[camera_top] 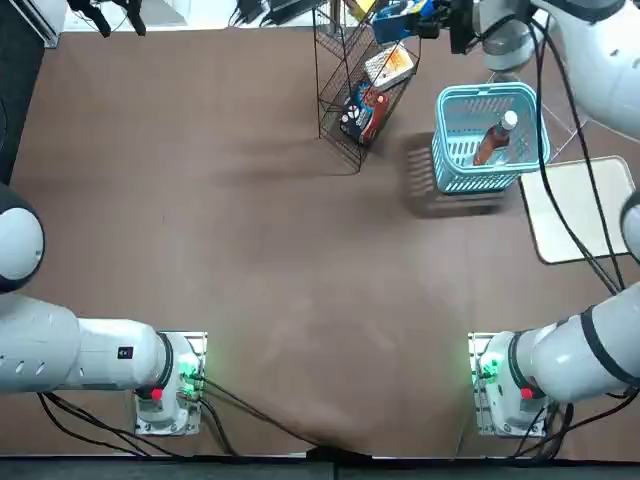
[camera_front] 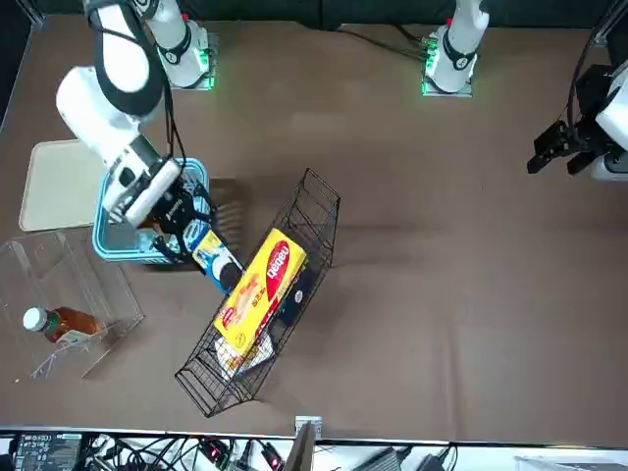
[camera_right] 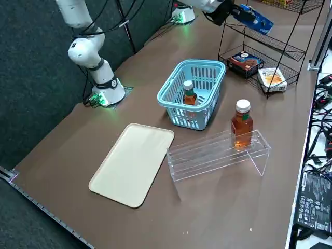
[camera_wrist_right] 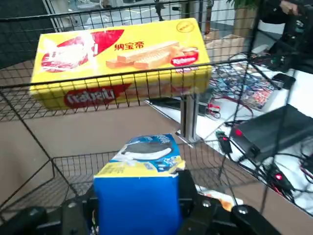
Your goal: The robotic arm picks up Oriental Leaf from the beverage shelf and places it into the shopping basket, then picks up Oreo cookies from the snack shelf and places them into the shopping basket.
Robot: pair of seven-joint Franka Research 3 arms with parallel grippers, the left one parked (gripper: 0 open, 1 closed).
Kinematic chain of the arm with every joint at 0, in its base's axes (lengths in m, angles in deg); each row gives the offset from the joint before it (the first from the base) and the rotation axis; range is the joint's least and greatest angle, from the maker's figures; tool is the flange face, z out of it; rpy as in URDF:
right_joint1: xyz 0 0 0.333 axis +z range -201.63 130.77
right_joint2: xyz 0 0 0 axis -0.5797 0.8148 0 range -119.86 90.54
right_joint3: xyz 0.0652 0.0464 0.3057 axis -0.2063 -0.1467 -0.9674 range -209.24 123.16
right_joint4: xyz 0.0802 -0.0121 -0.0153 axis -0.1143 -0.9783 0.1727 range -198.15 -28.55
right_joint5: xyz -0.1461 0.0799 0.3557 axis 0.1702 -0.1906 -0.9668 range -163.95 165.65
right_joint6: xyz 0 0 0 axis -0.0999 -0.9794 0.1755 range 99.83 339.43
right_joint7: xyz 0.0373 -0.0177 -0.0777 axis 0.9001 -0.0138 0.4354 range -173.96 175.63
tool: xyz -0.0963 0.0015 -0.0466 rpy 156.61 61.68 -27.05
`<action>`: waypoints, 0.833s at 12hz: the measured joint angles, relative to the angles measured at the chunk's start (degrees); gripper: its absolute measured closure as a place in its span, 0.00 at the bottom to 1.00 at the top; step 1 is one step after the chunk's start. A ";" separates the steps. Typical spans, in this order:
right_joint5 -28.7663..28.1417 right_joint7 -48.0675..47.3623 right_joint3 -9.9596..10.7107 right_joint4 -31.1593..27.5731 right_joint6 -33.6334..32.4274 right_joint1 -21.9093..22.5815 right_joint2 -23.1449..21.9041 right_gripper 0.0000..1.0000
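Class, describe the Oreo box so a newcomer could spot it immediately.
Find the tall black wire rack. Beside it, the right gripper holds the Oreo box. It is small and bright blue with a cookie picture, unlike the larger yellow Nabati box.

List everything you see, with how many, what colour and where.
Basket: one, turquoise, on the table
Tea bottles: two, reddish-brown, white caps; one in the basket, one on the stand
Stand: one, clear, beside the tray
Tray: one, cream, on the table
Wire rack: one, black, holding snacks
Nabati box: one, yellow, upper tier
Packs: one red-and-black, one white, lower tier
Oreo box: one, blue, between the right gripper's fingers
Electronics: several, black, beyond the table
Right gripper: one, dark, at the rack
Arms: two, white; right, left
Person's hand: one, background
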 joint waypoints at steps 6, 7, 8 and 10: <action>0.36 0.23 0.04 -9.31 -1.13 -3.70 -10.73 0.39; 1.11 0.34 0.03 -10.46 -2.13 -4.91 -12.14 0.39; 2.63 0.50 0.03 -11.46 -3.66 -6.56 -13.43 0.39; 9.33 0.52 0.06 -12.77 -11.20 -13.62 -15.77 0.41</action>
